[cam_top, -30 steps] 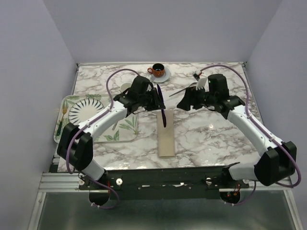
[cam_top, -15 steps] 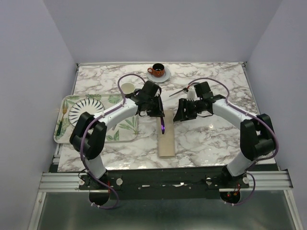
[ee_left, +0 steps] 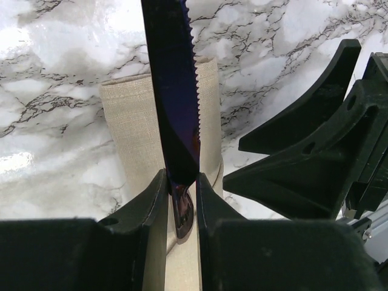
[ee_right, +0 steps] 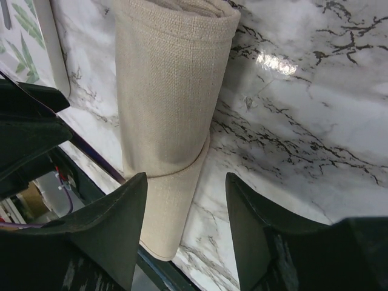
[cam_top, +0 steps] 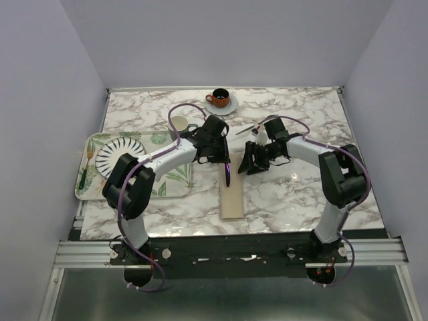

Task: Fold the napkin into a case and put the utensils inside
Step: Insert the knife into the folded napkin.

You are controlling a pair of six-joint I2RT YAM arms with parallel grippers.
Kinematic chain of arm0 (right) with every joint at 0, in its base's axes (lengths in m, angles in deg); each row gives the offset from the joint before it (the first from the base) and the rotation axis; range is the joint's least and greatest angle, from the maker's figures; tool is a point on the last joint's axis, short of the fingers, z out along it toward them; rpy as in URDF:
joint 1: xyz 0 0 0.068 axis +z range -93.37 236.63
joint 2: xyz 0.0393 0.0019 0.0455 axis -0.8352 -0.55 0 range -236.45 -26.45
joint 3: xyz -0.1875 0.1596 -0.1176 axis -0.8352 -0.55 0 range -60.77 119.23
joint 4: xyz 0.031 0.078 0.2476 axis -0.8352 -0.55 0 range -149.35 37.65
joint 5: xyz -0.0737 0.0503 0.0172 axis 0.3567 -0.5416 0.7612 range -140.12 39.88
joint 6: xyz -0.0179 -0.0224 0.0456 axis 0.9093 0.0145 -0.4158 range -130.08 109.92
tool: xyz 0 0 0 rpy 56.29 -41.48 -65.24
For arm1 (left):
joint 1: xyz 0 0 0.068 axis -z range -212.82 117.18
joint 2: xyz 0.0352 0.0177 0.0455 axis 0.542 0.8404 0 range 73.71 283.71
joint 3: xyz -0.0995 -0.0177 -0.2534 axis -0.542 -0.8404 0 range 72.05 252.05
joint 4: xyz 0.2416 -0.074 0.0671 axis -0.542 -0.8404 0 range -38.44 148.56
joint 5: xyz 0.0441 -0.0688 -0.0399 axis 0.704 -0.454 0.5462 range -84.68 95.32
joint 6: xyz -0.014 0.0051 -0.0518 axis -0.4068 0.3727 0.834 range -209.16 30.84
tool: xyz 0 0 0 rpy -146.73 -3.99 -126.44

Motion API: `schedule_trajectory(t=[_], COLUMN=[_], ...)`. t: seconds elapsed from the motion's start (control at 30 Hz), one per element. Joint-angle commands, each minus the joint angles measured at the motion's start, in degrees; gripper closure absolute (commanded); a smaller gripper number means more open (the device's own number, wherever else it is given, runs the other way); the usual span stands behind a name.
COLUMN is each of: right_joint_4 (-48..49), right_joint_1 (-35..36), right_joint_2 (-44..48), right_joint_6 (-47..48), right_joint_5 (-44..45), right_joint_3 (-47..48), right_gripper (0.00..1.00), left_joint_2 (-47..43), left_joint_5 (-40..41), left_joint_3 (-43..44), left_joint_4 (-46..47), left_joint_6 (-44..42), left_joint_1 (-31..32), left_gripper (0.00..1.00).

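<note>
The left claw point(cam_top: 226, 162) is clamping the handle of the dark purple knife point(cam_top: 228, 175), its two fingers pressing in on the handle from both sides. In the left wrist view the serrated blade point(ee_left: 173, 79) is running straight out from the claw over the case point(ee_left: 130, 127), though I cannot tell whether the tip is touching the cloth.

The case point(cam_top: 232, 200) is lying flat on the marble counter point(cam_top: 294, 187), near the middle. Its long side is running from 12 o'clock to 6 o'clock, and its near end is sitting close to the counter's near edge. The knife is hanging over the 12 o'clock end of the case, with the tip pointing toward 6 o'clock.

The right claw point(cam_top: 249, 166) is hovering just beside the case's far end, at about 2 o'clock from it. Its jaws are standing apart and holding nothing. In the right wrist view the folded cloth point(ee_right: 170, 91) is showing between and beyond the spread fingers point(ee_right: 130, 230).

The silver fork point(cam_top: 246, 128) is lying on the counter at 12 o'clock from the right claw, partly hidden by the arm.

At 9 o'clock from the case, the leaf-printed tray point(cam_top: 83, 177) is carrying a plate point(cam_top: 119, 154). A pale cup point(cam_top: 178, 123) is standing just beyond the tray's far right corner. An orange cup on a saucer point(cam_top: 219, 100) is sitting at the far edge.
</note>
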Motion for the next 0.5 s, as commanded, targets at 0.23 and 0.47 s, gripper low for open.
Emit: schedule_trajectory(t=[0.23, 0.47], right_joint_4=[4.26, 6.19], right_joint_1=[-0.34, -0.25], right_joint_2=[-6.1, -8.03], right_joint_6=[-2.99, -4.4], right_joint_5=[-4.48, -5.8], right_joint_3=[3.13, 2.79], right_gripper=[0.37, 0.47], left_joint_2=[2.92, 3.45], left_joint_5=[1.78, 0.9], left_joint_3=[-0.35, 0.27], left_joint_4=[2.51, 1.01], left_joint_6=[-1.58, -1.59], left_joint_1=[0.72, 0.8], left_gripper=[1.0, 1.0])
